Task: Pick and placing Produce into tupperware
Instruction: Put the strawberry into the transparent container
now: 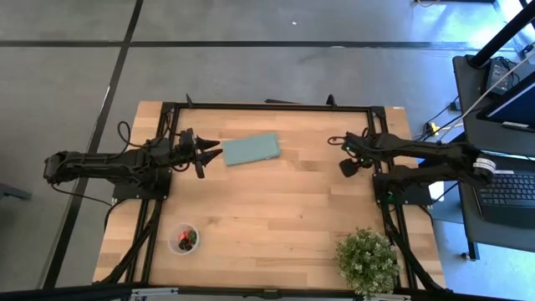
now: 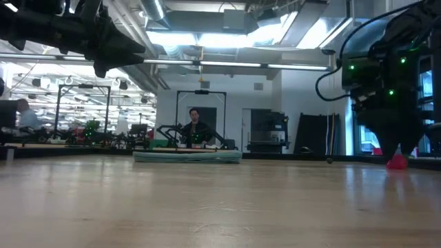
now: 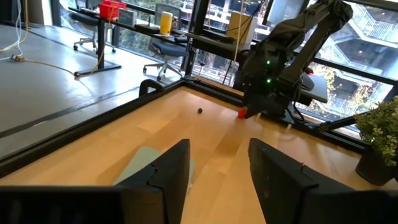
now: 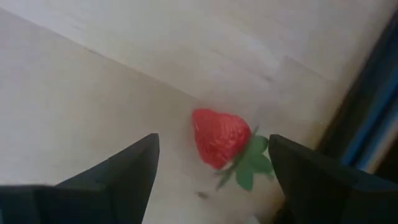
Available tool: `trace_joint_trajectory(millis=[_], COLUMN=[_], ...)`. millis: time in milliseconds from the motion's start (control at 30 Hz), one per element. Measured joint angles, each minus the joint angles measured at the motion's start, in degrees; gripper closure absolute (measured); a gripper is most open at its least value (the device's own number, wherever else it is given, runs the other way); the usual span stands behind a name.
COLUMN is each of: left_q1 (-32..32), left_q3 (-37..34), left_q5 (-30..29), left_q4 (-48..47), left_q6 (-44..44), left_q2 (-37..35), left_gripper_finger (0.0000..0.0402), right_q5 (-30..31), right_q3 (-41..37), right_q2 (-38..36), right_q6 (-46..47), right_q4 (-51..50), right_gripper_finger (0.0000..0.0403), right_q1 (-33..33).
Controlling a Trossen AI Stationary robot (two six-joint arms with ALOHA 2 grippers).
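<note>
A red strawberry [image 4: 219, 137] with green leaves lies on its side on the table near the right edge, also seen as the strawberry [image 2: 397, 162] in the low view. My right gripper [image 4: 214, 177] points down just above it, open, one finger on either side, touching nothing. A small dark berry [image 3: 200, 111] lies on the wood a little farther back. The tupperware [image 1: 184, 239], a small round clear cup holding red and dark pieces, stands near the front left. My left gripper [image 3: 217, 168] hangs level over the table's left side, partly shut with nothing between its fingers.
A flat teal rectangle [image 1: 252, 149] lies at the far middle, just ahead of my left gripper. A bushy green potted plant [image 1: 368, 261] stands at the front right corner. Black frame rails [image 1: 276, 106] run along the table's edges. Bare wood spans the middle.
</note>
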Motion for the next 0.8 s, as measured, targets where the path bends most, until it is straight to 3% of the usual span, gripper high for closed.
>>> trace_joint_trajectory(millis=[400,800], left_q1=[0.0,0.0], left_q3=[0.0,0.0], left_q5=[0.0,0.0], left_q4=[0.0,0.0], left_q6=[0.0,0.2], left_q2=[0.0,0.0], left_gripper_finger=[0.0252,0.0257], right_q5=[0.2,0.1], right_q3=[-2.3,-2.5], right_q2=[4.5,4.5], right_q6=[1.0,-0.3], right_q4=[5.2,6.6], right_gripper_finger=[0.0103,0.0164], right_q1=[0.0,0.0])
